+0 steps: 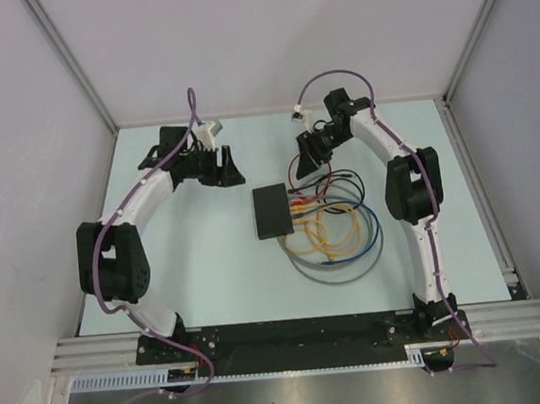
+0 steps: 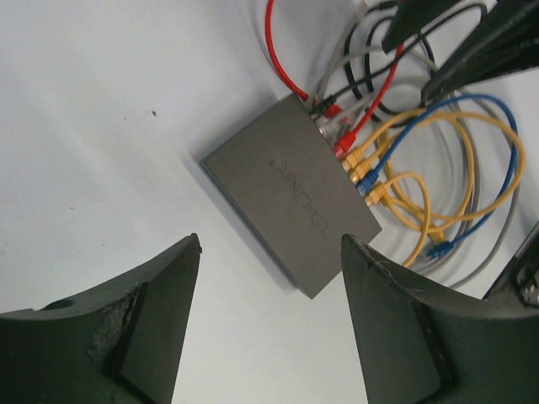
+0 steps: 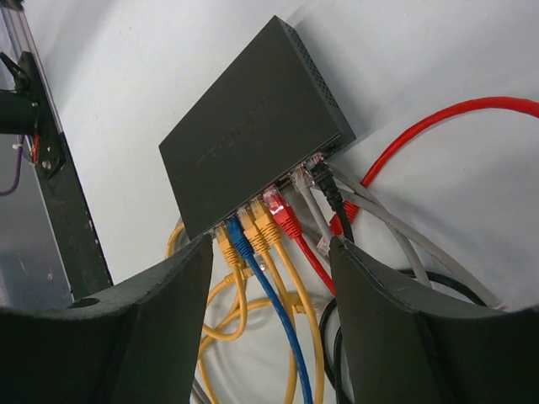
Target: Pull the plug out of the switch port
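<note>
"Where did your switch [image 1: 274, 211] sit?"

"Flat on the table [image 1: 190, 266] between your arms, with coloured cables [image 1: 339, 238] plugged along its edge facing the right arm."

"And your grippers?"

"Your left gripper [image 2: 269, 244] hung apart from the switch, jaws spread and holding nothing. Your right gripper [image 3: 271, 242] was near the plugs [image 3: 269, 210], also spread and empty."

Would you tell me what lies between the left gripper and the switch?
Bare table separates left gripper and switch, shown in the top view.
</note>
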{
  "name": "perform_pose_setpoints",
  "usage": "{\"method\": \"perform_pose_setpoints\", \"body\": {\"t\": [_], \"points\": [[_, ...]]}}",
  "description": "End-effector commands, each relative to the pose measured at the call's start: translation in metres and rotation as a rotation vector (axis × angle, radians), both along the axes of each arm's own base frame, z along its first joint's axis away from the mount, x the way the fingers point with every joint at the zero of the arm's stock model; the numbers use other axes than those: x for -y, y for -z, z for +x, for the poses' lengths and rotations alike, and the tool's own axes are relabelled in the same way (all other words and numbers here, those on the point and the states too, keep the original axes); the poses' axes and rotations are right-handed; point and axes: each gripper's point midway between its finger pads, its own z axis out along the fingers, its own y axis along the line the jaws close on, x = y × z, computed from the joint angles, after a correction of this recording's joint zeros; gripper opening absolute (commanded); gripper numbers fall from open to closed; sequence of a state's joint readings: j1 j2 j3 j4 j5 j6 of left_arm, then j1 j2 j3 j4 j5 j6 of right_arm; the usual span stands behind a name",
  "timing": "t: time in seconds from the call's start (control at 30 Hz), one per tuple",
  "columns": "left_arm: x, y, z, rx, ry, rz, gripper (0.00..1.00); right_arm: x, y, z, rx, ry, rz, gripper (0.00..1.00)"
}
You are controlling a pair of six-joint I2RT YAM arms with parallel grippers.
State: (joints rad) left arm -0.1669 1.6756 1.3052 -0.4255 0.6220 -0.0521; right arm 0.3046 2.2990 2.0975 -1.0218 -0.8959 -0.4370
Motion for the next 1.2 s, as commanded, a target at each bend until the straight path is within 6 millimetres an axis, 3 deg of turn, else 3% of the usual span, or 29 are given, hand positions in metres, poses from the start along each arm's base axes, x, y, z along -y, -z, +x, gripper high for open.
{"method": "perform_pose_setpoints", "body": {"t": [0.0, 0.2, 0.43, 0.77, 0.97, 1.17], "points": [[0.003, 0.016, -0.021, 0.022, 0.143, 0.005, 0.73, -0.009, 0.005, 0.004, 0.032, -0.052, 0.031, 0.62], [0.011, 0.030, -0.024, -0.049, 0.135, -0.056, 0.72, -0.012, 0.016, 0.017, 0.079, -0.062, -0.005, 0.66], [0.016, 0.047, -0.015, -0.111, 0.076, -0.078, 0.73, -0.005, 0.049, 0.016, 0.047, -0.071, -0.062, 0.69], [0.030, 0.069, -0.007, -0.130, 0.134, -0.032, 0.74, -0.003, 0.065, -0.011, -0.034, -0.113, -0.070, 0.73], [0.053, 0.077, -0.007, -0.132, 0.187, -0.014, 0.74, -0.002, 0.079, -0.043, -0.089, -0.149, -0.125, 0.73], [0.066, 0.072, -0.006, -0.096, 0.235, -0.011, 0.73, -0.003, 0.065, -0.065, -0.120, -0.145, -0.110, 0.74]]}}
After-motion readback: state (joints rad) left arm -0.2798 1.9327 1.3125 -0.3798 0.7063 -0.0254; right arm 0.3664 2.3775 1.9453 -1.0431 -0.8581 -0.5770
